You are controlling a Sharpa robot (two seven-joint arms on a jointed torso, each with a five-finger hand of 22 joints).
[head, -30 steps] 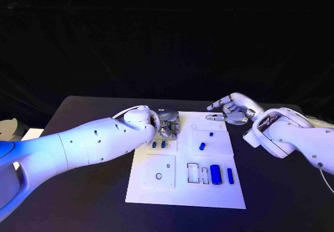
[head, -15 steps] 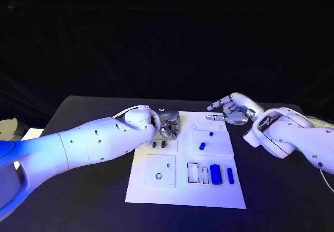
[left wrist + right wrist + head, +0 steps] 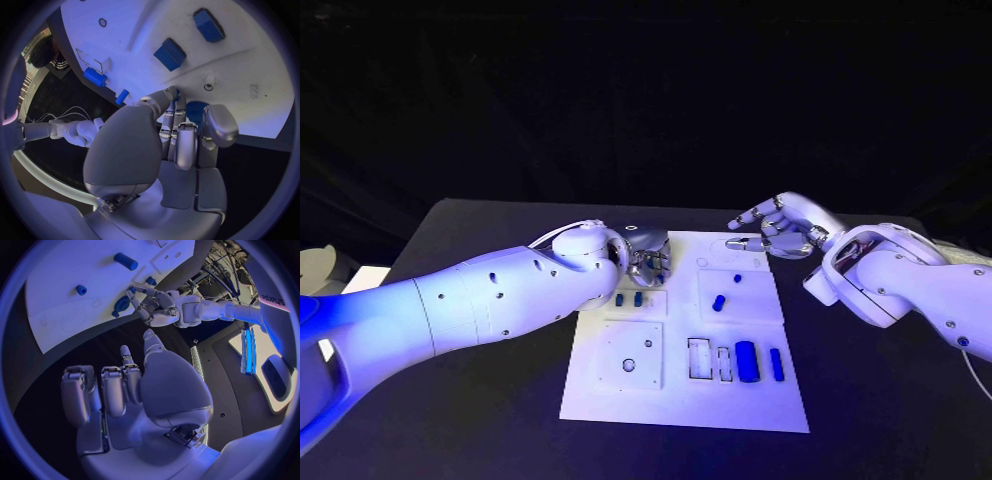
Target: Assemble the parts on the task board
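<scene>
Head view: blue parts (image 3: 746, 361) in task board (image 3: 668, 400) recesses.

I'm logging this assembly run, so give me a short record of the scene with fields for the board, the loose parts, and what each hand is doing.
board: white rectangular task board lying flat on the black table
loose parts: large blue cylinder and slim blue bar in the board's near row; two small blue pieces beside the left hand
left hand: left hand over the board's far left corner, fingers curled down onto a round blue part
right hand: right hand raised off the board's far right corner, index finger and thumb extended, other fingers curled, holding nothing
</scene>
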